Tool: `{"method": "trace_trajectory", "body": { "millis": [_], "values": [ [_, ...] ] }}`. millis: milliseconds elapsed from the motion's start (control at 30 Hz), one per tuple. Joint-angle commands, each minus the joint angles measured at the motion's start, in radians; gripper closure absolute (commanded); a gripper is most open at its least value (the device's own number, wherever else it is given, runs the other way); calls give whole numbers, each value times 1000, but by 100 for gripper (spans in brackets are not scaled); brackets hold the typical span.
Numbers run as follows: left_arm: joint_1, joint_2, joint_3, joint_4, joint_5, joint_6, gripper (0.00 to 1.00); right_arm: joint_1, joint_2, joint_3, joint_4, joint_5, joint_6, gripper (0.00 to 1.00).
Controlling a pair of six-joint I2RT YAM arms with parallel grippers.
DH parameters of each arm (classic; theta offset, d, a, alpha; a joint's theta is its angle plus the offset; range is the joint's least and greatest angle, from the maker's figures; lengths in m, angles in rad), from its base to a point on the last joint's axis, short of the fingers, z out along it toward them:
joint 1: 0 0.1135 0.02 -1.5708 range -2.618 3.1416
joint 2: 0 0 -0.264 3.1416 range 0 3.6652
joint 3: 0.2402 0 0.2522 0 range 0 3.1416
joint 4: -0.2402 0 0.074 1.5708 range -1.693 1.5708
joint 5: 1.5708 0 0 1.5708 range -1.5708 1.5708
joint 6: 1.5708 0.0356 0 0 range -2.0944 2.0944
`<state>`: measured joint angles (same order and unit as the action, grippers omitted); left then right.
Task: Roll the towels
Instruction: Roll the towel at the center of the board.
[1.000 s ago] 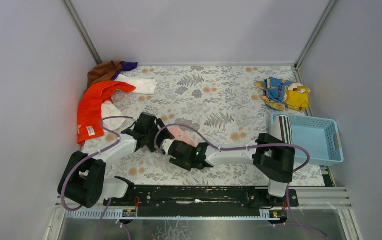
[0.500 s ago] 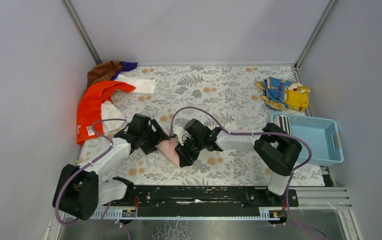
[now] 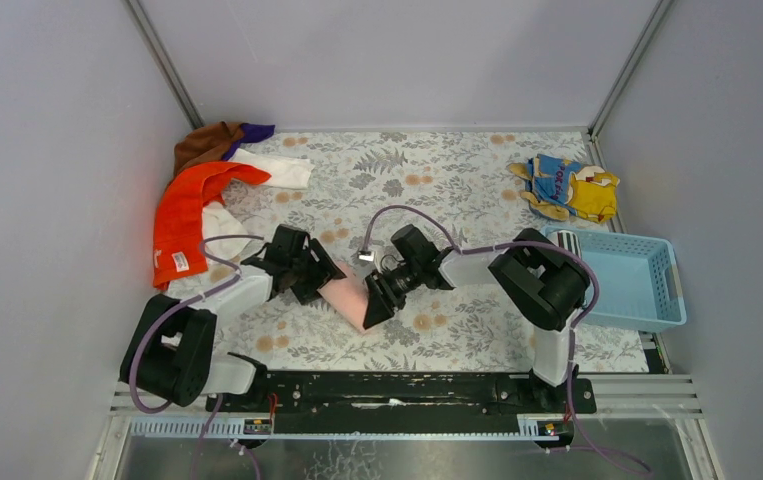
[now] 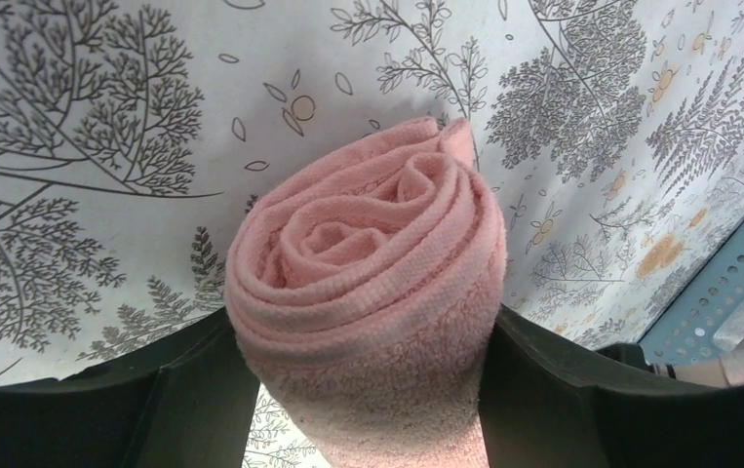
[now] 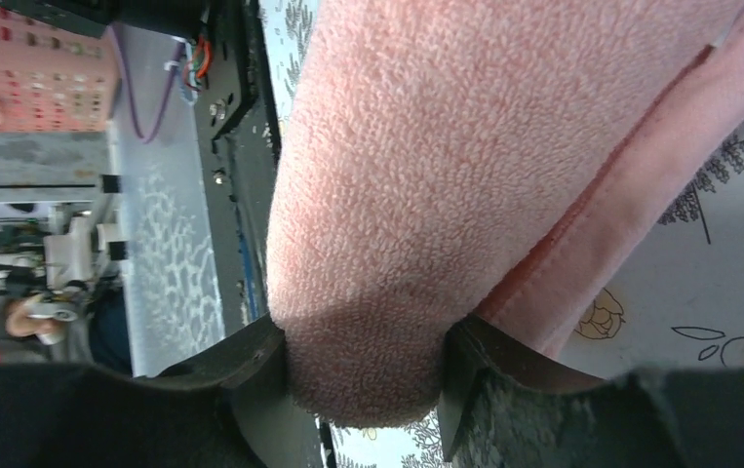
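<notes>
Within right gripper [image 5: 363,375], half-hidden pink towel [image 5: 416,146]

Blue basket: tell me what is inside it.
One end of a striped roll shows at the left end of the blue basket; the right arm covers the rest of it and that corner. The visible floor holds nothing else.

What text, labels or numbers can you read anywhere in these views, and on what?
Nothing reads clearly.
Red lettering on the blue and yellow printed cloth: too blurred to read.
The white tag on the orange terry towel: too small to read.
On the rolled pink terry towel: no text shows.
</notes>
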<state>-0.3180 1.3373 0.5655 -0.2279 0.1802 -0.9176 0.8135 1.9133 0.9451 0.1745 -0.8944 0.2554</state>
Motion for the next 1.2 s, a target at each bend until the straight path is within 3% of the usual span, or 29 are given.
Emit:
{"method": "trace_trajectory", "body": {
  "millis": [0, 567, 667, 867, 1000, 1167],
  "values": [
    [5, 51, -32, -76, -55, 56, 31, -27, 103, -56, -52, -61, 124, 59],
    [-38, 149, 20, -80, -48, 69, 34, -125, 236, -120, 155, -159, 345, 55],
    [-49, 177, 37, -95, -51, 72, 41, -125, 116, -122, -2, -9, 248, 42],
    [-70, 209, 79, -154, -84, 83, 44, -102, -201, -78, -301, 336, 65, 8],
    [-87, 225, 112, -198, -104, 90, 45, 7, -336, 9, -436, 627, 2, 1],
    [-93, 246, 133, -242, -124, 99, 44, 215, -394, 108, -497, 1020, -55, 1]
  ]
}}
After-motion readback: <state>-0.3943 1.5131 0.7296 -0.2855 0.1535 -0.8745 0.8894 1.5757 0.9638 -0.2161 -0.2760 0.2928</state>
